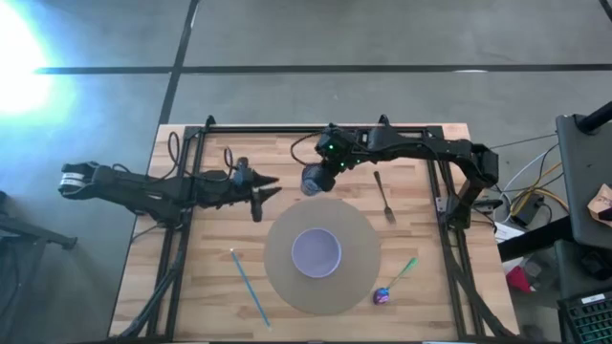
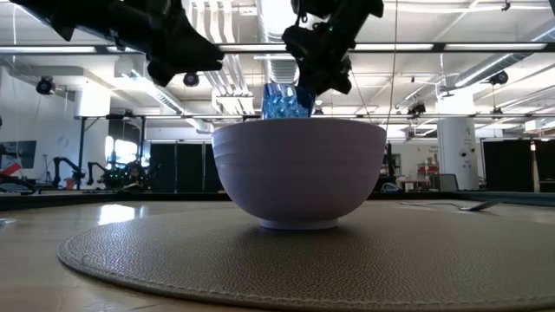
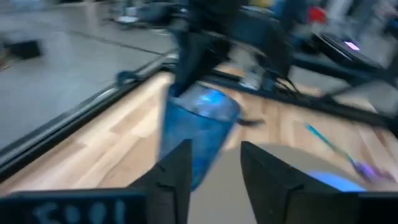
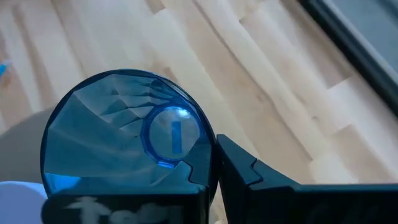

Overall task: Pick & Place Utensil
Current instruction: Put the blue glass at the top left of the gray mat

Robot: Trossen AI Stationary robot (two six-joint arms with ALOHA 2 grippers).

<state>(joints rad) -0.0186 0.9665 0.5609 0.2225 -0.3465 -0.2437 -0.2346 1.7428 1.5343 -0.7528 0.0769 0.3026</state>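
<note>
A clear blue cup (image 1: 312,180) is held in the air just beyond the far edge of a round tan placemat (image 1: 359,272), with my right gripper (image 1: 323,164) shut on it. In the low view the cup (image 2: 281,100) shows above the rim of a pale lavender bowl (image 2: 299,173) that stands on the mat. My left gripper (image 1: 266,194) is open, just to the left of the cup and pointing at it. In its wrist view the cup (image 3: 196,127) shows ahead of the fingers. A fork (image 1: 384,196), a thin blue stick (image 1: 251,287) and a green-handled spoon (image 1: 397,277) lie on the table. My right gripper (image 4: 211,163) holds the cup by its rim (image 4: 205,140), one finger inside the cup and one outside, coming from above. The cup hangs about upright under the fingers. The bowl and the fingers hide its base, but it is lifted clear of the table.
The bowl (image 1: 316,251) is at the middle of the placemat. The fork lies to the right of the cup, the spoon at the mat's near right, the blue stick at its near left. A black frame (image 1: 191,182) runs along the table's edges.
</note>
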